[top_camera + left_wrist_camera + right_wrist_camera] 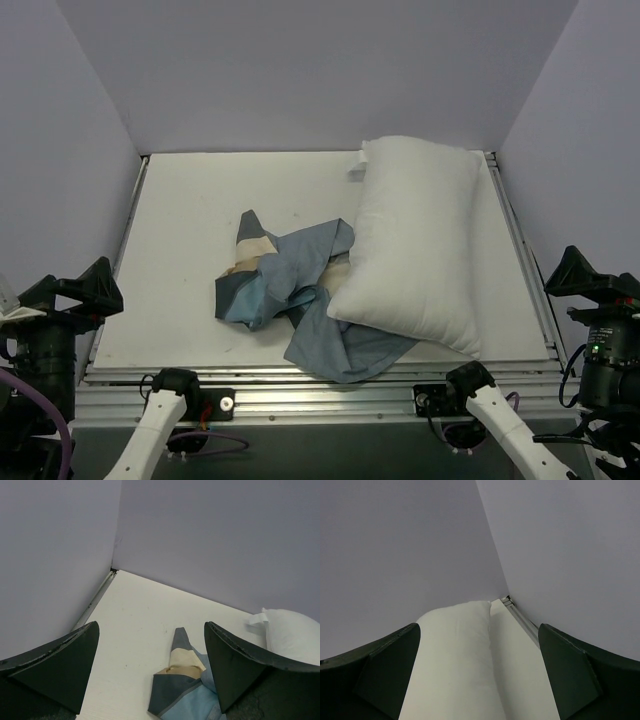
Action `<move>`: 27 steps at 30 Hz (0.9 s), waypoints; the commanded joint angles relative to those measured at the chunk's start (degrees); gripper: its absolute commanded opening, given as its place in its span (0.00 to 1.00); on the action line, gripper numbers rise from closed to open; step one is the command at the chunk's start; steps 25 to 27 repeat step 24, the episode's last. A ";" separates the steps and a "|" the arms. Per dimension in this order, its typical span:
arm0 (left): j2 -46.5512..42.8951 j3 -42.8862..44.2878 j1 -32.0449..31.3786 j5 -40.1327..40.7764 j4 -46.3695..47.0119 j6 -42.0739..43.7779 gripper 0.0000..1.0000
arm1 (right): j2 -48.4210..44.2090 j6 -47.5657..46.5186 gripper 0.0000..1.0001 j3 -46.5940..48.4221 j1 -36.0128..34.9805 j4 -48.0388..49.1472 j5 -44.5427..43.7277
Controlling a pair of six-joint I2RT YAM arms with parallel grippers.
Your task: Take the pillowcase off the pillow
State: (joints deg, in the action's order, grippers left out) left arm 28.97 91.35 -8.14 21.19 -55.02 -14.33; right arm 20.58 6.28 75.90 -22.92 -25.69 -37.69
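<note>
The pillowcase [300, 285] lies crumpled beside the bare pillow [415, 240]. The left gripper [151, 630] and right gripper [479, 630] gape empty, and removal looks finished, so nothing further seems needed.

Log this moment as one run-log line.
stage: pillowcase off | pillow: bare, right side of table | pillowcase: crumpled at centre, edge under pillow | left tool: open, empty | right tool: open, empty
</note>
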 commanded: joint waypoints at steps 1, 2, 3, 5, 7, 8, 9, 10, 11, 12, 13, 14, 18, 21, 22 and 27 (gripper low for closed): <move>-0.58 -1.35 -1.00 1.57 -1.49 0.35 0.94 | 0.08 -1.54 1.00 -0.93 -0.37 1.70 -2.30; -0.76 -1.61 -1.17 1.57 -1.58 0.27 0.94 | 0.08 -1.54 1.00 -1.01 -0.46 1.87 -2.38; -0.93 -1.88 -1.35 1.66 -1.66 0.26 0.94 | 0.08 -1.54 1.00 -1.10 -0.55 1.96 -2.47; -1.20 -2.49 -1.79 1.92 -1.75 0.26 0.94 | 0.43 -1.54 1.00 -1.19 -0.72 1.88 -2.47; -1.29 -2.84 -1.96 2.36 -1.75 0.18 0.94 | 0.60 -1.27 1.00 -1.28 -0.81 1.96 -2.47; -1.29 -3.02 -2.14 2.45 -1.75 0.18 0.94 | 0.69 -1.27 1.00 -1.28 -0.73 2.05 -2.39; -1.29 -3.02 -2.23 2.37 -1.84 0.18 0.94 | 0.78 -1.36 1.00 -1.37 -0.73 2.22 -2.39; -1.29 -3.02 -2.32 2.36 -1.67 0.18 0.94 | 0.78 -1.45 1.00 -1.37 -0.81 2.57 -2.39; -1.29 -3.20 -2.32 2.36 -1.66 0.18 0.94 | 0.87 -1.54 1.00 -1.54 -0.81 2.75 -2.39; -1.29 -3.11 -2.32 2.45 -1.58 0.18 0.94 | 0.87 -1.54 1.00 -1.63 -0.90 2.75 -2.39; -1.29 -3.28 -2.40 2.54 -1.49 0.18 0.94 | 0.95 -1.54 1.00 -1.72 -0.90 2.84 -2.39; -1.29 -3.28 -2.58 2.54 -1.49 0.18 0.94 | 1.13 -1.54 1.00 -1.81 -0.99 3.02 -2.39; -1.29 -3.90 -2.67 2.54 -1.05 0.18 0.94 | 1.39 -1.54 1.00 -2.24 -1.08 3.19 -2.56; -1.29 -4.16 -2.76 2.63 -0.52 0.26 0.94 | 1.48 -1.63 1.00 -2.33 -1.17 3.37 -2.56; -1.37 -4.34 -2.76 2.72 -0.26 0.35 0.94 | 1.57 -1.63 1.00 -2.33 -1.17 3.37 -2.74; -1.46 -4.69 -2.84 2.80 -0.17 0.35 0.94 | 1.66 -1.63 1.00 -2.42 -1.25 3.37 -2.65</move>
